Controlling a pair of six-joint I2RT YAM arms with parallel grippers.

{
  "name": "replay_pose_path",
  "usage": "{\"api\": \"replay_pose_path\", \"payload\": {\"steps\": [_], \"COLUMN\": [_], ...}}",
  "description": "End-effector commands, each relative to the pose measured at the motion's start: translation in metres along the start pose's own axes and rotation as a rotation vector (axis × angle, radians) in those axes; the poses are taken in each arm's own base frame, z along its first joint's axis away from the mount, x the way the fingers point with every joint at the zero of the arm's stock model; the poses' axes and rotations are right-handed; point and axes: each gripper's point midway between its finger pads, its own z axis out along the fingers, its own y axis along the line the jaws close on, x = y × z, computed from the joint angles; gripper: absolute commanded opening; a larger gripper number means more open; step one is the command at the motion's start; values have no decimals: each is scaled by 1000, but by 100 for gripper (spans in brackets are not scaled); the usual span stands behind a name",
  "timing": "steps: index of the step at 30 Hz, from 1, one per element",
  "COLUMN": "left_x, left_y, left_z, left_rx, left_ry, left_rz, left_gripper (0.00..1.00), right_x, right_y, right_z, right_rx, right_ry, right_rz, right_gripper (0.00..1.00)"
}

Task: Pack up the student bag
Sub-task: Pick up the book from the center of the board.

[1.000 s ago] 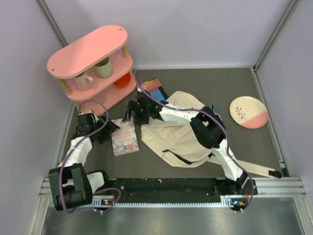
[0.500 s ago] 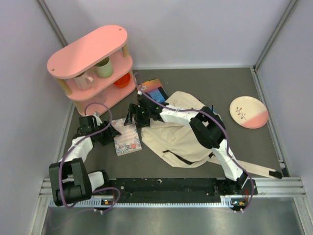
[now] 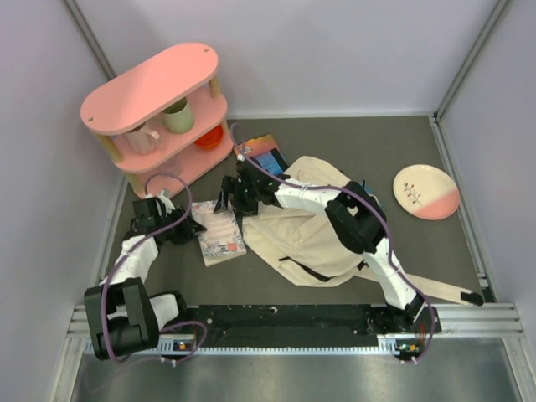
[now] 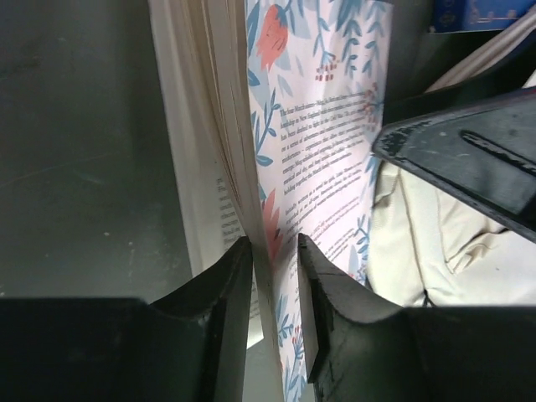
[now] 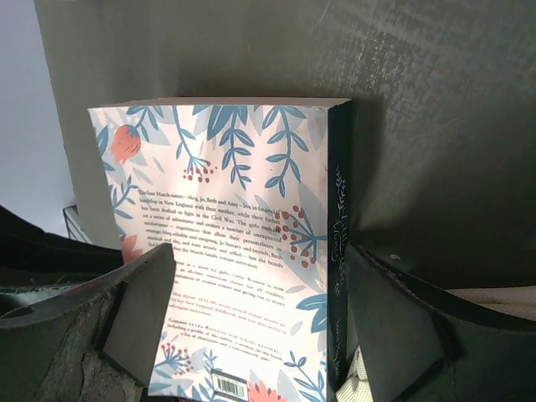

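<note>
Dark grey table (image 3: 352,142) surface is filling the enclosure, with pale walls standing on three sides. The student bag (image 3: 310,234) is lying slumped at the centre of the table, and one long cream strap (image 3: 444,291) is trailing toward the near right edge. A paperback book (image 3: 219,237) with a floral cover is lying just beside the bag's left side, touching or nearly touching the fabric.

The left gripper (image 3: 188,228) is reaching the book from the left. In the left wrist view the left gripper (image 4: 272,285) is standing nearly closed, its fingers (image 4: 224,293) flanking the lifted cover of the book (image 4: 322,126). It appears to be pinching that cover along with a few pages, although the contact is hard to confirm. Cream fabric of the bag (image 4: 419,251) is showing to the right.

The right gripper (image 3: 230,194) is hovering at the far end of the book, beside the bag's upper left edge. In the right wrist view the right gripper (image 5: 260,327) is spread wide and gripping nothing, with the book (image 5: 226,209) lying beyond its fingers (image 5: 402,327).

A pink shelf (image 3: 155,84) is standing at the far left, holding a green mug (image 3: 177,115) and an orange bowl (image 3: 209,136). A plate (image 3: 425,192) is lying well apart on the right.
</note>
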Motion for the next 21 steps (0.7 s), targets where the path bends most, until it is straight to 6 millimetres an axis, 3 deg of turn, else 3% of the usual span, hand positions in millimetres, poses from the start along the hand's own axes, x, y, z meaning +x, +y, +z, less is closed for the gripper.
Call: {"api": "replay_pose_path", "payload": {"steps": [1, 7, 14, 17, 21], "left_x": [-15, -13, -9, -11, -13], "left_y": [-43, -34, -25, -25, -27], "left_z": [-8, -1, 6, 6, 5], "left_rx": [190, 153, 129, 128, 135], "left_ry": [-34, -14, 18, 11, 11], "left_rz": [50, 31, 24, 33, 40], "left_gripper": [36, 45, 44, 39, 9], "right_x": [10, 11, 13, 14, 13], "right_y": [25, 26, 25, 24, 25], "right_z": [-4, -4, -3, -2, -2], "right_rx": [-76, -80, -81, -78, -86], "right_ry": [30, 32, 37, 40, 41], "right_rz": [-16, -12, -4, -3, -2], "right_gripper": [80, 80, 80, 80, 80]}}
